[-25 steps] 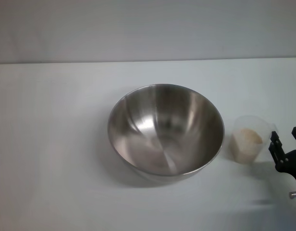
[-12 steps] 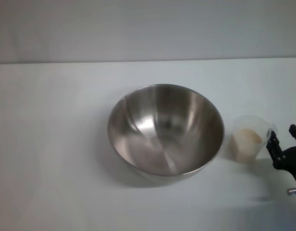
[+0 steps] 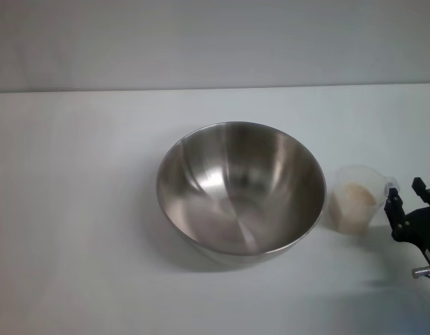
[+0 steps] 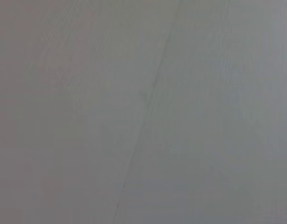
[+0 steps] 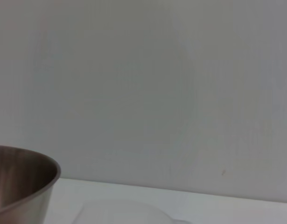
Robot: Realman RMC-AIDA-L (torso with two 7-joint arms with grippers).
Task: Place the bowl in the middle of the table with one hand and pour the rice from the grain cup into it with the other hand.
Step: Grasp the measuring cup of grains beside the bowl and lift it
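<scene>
The steel bowl (image 3: 241, 188) stands upright and empty in the middle of the white table (image 3: 75, 209). Its side also shows in the right wrist view (image 5: 22, 186). The clear grain cup (image 3: 346, 180) stands just right of the bowl, apart from it, with a heap of rice (image 3: 356, 202) inside. Its faint rim shows in the right wrist view (image 5: 120, 211). My right gripper (image 3: 405, 190) is at the right edge, open, with its fingers beside the cup's small handle (image 3: 391, 183). I cannot tell whether it touches the handle. My left gripper is out of view.
A grey wall (image 3: 215, 42) runs behind the table's far edge. Bare tabletop lies to the left of the bowl and in front of it. The left wrist view shows only a plain grey surface (image 4: 143, 112).
My right gripper has moved a little farther from me and slightly left, closer to the cup's handle. The bowl has not moved.
</scene>
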